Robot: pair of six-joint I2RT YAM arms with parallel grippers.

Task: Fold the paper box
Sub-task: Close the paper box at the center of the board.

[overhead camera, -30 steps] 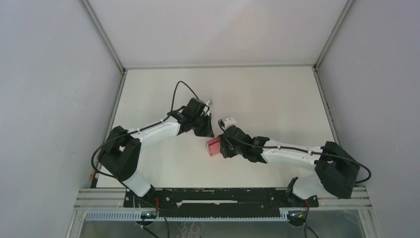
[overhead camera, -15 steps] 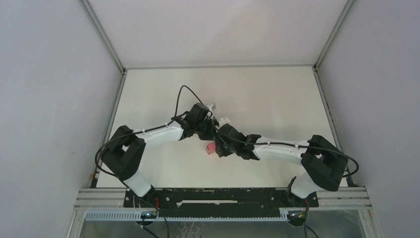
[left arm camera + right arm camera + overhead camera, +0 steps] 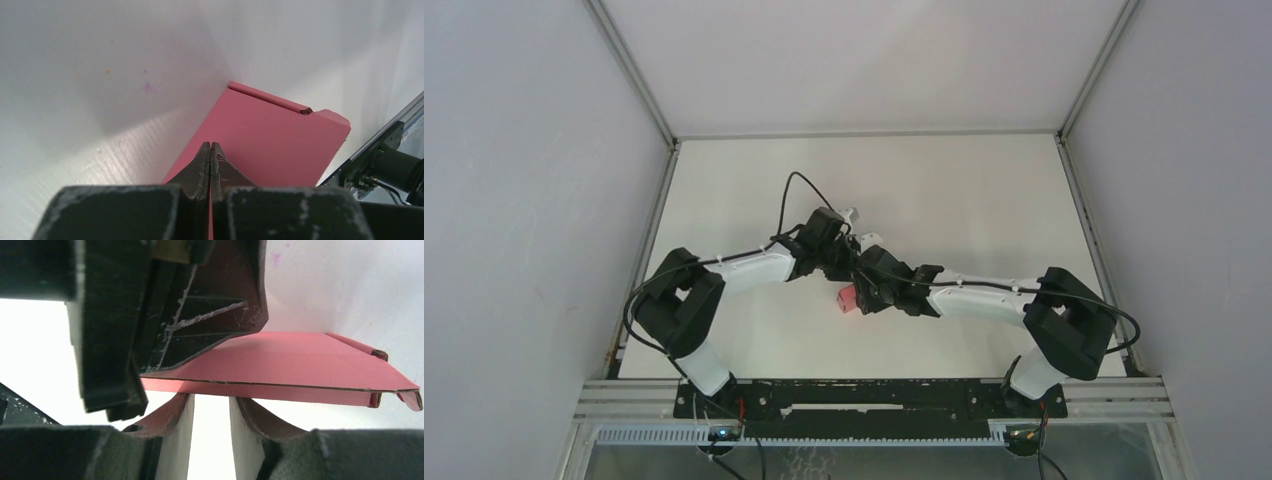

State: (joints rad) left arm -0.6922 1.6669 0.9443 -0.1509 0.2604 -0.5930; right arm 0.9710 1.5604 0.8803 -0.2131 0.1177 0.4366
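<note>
The two arms meet at the middle of the bench [image 3: 984, 190], crowding over the paper box [image 3: 849, 299]. The left end effector [image 3: 210, 147] is shut and resting on top of a pink panel. The right end effector [image 3: 210, 407] has its fingers spread apart just under the box's edge, gripping nothing.

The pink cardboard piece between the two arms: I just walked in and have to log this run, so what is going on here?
Both arms meet over the middle of the table, at the paper box. The left pincer is shut and resting on top of its pink panel. The right pincer is open, spread just below the card's edge and not gripping it. The box looks already folded into shape.
</note>
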